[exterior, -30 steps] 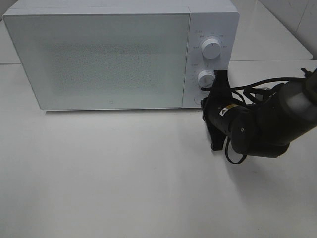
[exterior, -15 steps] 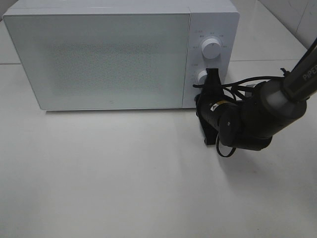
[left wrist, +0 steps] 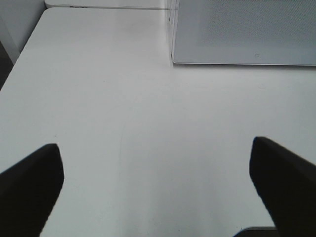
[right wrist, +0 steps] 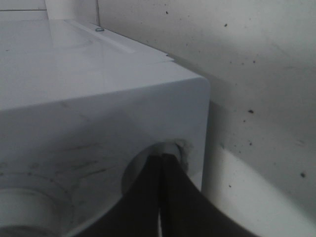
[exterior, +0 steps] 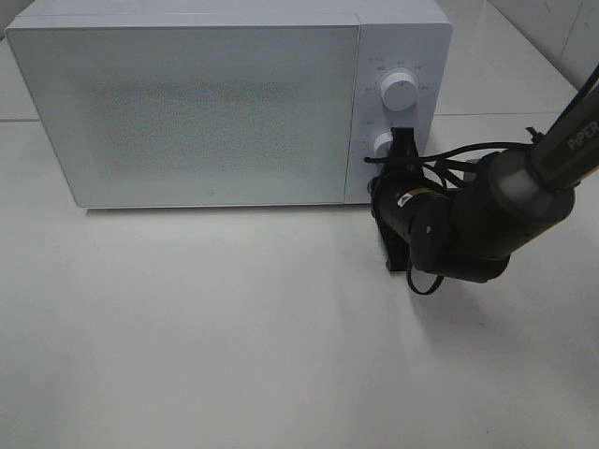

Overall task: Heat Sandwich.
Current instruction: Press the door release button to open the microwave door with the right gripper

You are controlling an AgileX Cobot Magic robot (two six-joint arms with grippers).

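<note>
While the right tool [right wrist: 162,165], clenched on nothing, pokes the round button hole [right wrist: 133,168] low on the big white box microwave [exterior: 187,112], no sandwich shows. Next, I think, push in gently. The left tool [left wrist: 158,182] is spread wide.

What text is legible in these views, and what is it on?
"PiPER": on the right arm, at the high view's right edge.
Markings around the microwave's upper knob and lower knob: too small to read.
Small mark low on its front: too small to read.
Yellow sticker on that arm's wrist: blurred.
Wrist views: no text.
</note>
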